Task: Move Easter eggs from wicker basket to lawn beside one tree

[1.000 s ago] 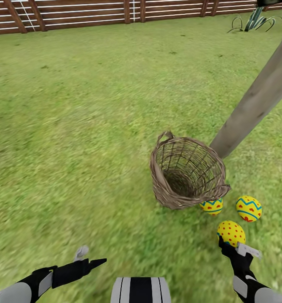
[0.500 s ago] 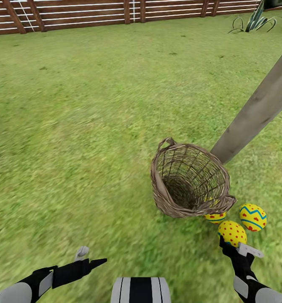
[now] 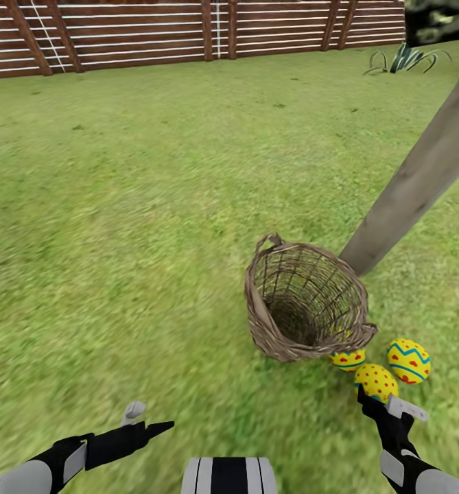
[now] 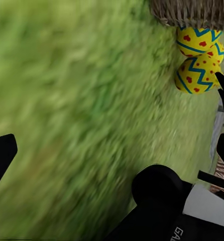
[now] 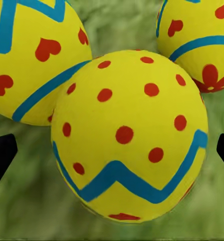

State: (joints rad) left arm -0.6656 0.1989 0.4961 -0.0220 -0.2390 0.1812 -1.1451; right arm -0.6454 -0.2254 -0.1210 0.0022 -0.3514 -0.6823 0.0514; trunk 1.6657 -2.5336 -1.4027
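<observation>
Hovering at our five o'clock, the right pincer (image 3: 374,401) stood open, empty, straddling the dotted egg (image 3: 376,381) on the grass (image 3: 119,240). We judged pulling straight back best, so nothing rolled. Its long axis pointed toward twelve, beside two eggs (image 3: 408,360), the empty basket (image 3: 304,302) and the trunk (image 3: 414,185).

From my head view, the wicker basket (image 3: 304,302) covers the top of one egg (image 3: 347,359), and the tree (image 3: 421,177) runs off the right edge. I can tell the right gripper (image 3: 382,406) stands open. The lawn (image 4: 77,115) blurs in the left wrist view.
</observation>
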